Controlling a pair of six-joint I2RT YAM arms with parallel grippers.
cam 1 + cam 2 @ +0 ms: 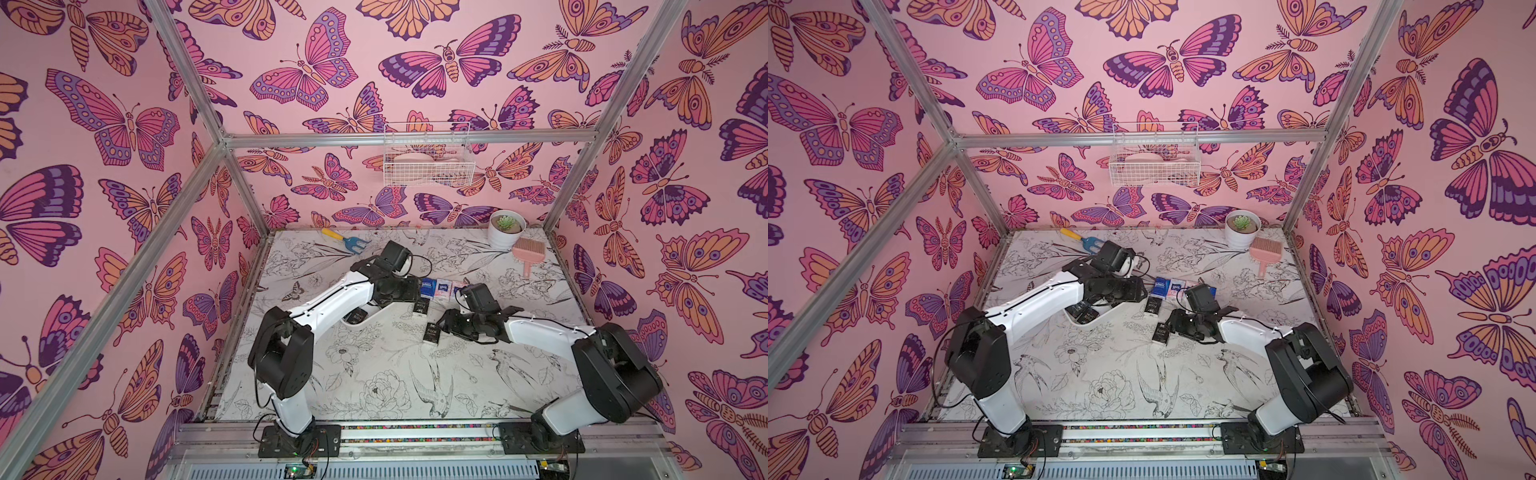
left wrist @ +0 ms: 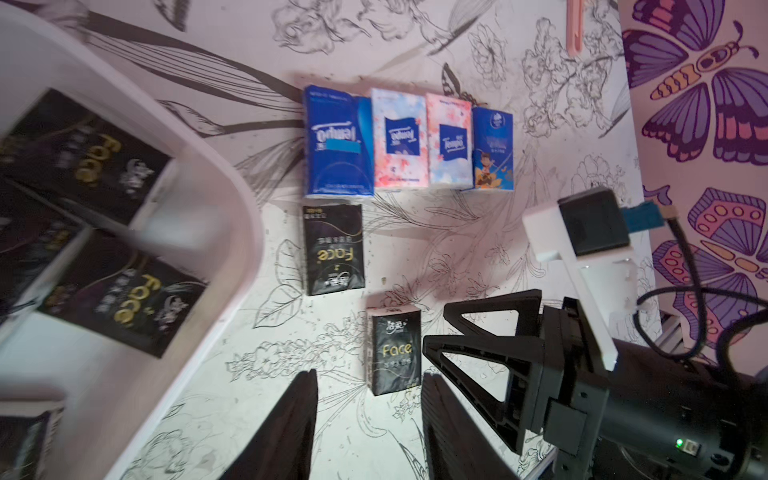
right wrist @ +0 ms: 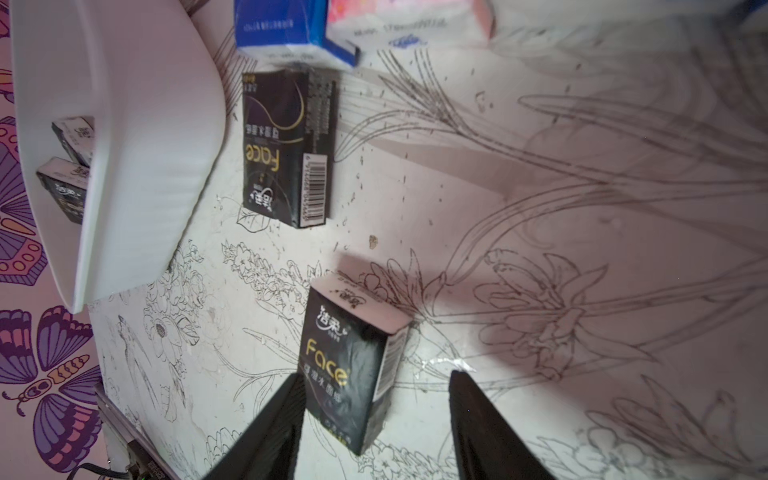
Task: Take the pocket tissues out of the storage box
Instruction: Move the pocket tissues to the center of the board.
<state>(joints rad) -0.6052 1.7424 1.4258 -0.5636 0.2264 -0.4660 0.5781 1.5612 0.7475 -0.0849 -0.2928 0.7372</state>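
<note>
Both top views look steeply down from high onto the whole bench (image 1: 374, 374). Wrist views sit close above it, behind left hand (image 2: 368, 382) and right hand (image 3: 376, 374), sharing 2 black packets (image 2: 333, 249).

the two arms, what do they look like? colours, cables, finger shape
The left arm and right arm have white link shells, bulky black joint housings and black base plates. Black cables trail along them. The left gripper and right gripper are black; the right's fingers are open triangular frames. A white bracket carries its black camera.
</note>
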